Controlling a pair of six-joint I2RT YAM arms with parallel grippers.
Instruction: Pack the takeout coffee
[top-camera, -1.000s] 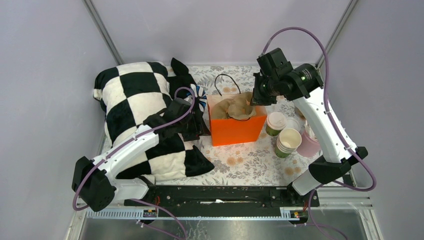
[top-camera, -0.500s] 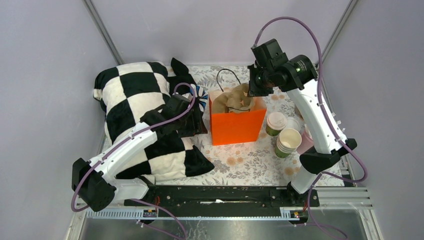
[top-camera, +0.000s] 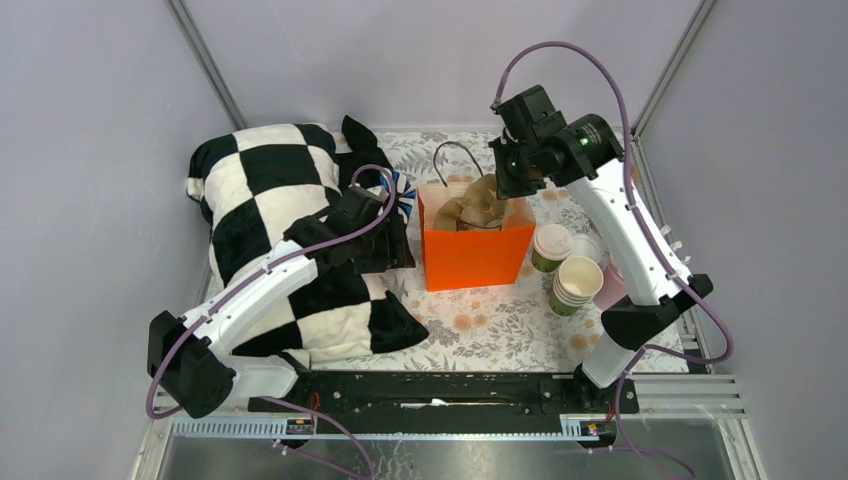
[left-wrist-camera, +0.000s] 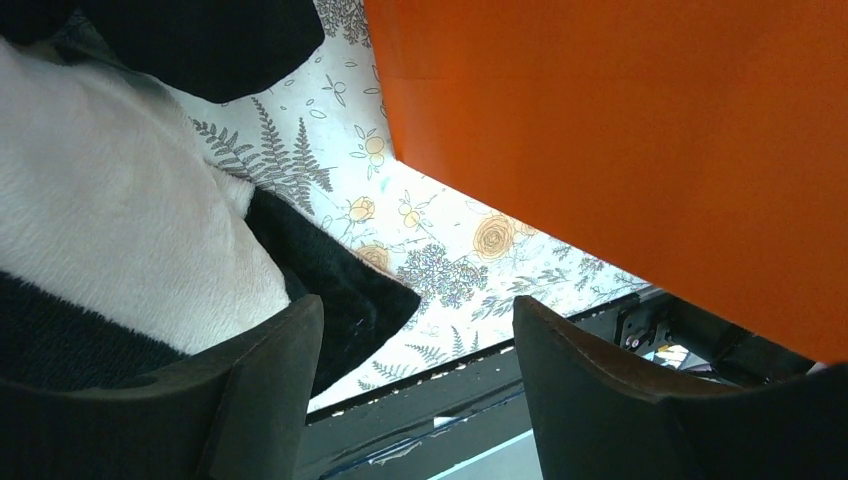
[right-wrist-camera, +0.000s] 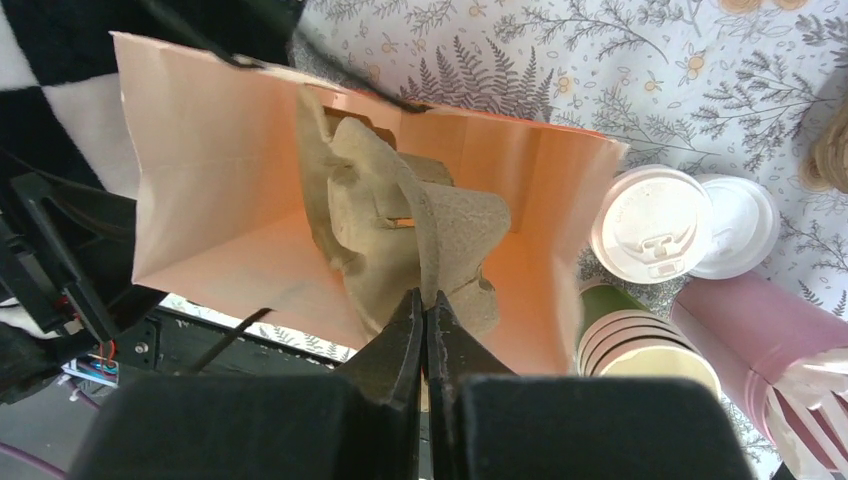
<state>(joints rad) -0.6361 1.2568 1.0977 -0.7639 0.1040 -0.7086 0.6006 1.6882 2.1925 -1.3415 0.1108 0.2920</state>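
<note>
The takeout coffee (top-camera: 552, 246), a green cup with a white lid, stands on the table just right of the orange paper bag (top-camera: 470, 255); it also shows in the right wrist view (right-wrist-camera: 650, 225). A brown cardboard cup carrier (top-camera: 476, 205) sits tilted in the open bag (right-wrist-camera: 215, 180). My right gripper (top-camera: 512, 183) hangs over the bag's back right corner, shut on the carrier's edge (right-wrist-camera: 440, 235); its jaws (right-wrist-camera: 425, 305) pinch the cardboard. My left gripper (top-camera: 395, 245) is open and empty beside the bag's left wall (left-wrist-camera: 620, 130), well above the table (left-wrist-camera: 415, 330).
A stack of lidless green cups (top-camera: 577, 285) stands in front of the coffee, with a pink cup of white sticks (top-camera: 618, 288) and a loose white lid (right-wrist-camera: 742, 225) to their right. A checkered pillow (top-camera: 270, 200) fills the left side. Walls stand at the left, back and right.
My right gripper has moved slightly toward the back wall with the carrier in it. The left arm has barely shifted.
</note>
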